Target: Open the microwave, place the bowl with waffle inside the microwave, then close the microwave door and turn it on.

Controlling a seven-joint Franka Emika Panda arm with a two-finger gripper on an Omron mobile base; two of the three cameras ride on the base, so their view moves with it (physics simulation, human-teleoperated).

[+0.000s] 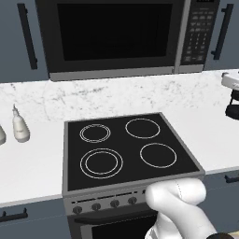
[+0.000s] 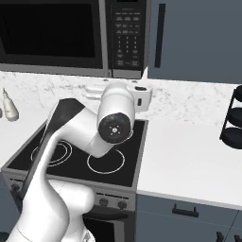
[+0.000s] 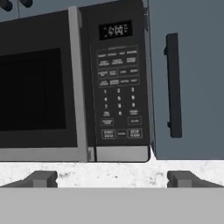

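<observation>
Both dark fingertips [image 3: 41, 178] of the two-finger gripper [image 3: 112, 179] stand spread wide apart with nothing between them, pointing at the white marble backsplash [image 3: 109, 173] just below the large black and dark-grey over-range microwave [image 1: 126, 35]. Its wide black door with the dark glass window [image 3: 37, 89] is shut. Its right-hand button panel [image 3: 118, 94] faces the hand, beside a blue-grey cabinet door with a black handle [image 3: 192, 83]. Below sits the black stovetop [image 1: 126, 147].

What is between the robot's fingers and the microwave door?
Nothing visible. In the hand view the open gripper faces the shut microwave door and its button panel, with only bare marble wall below them. The stovetop lies lower down, out of the path.
</observation>
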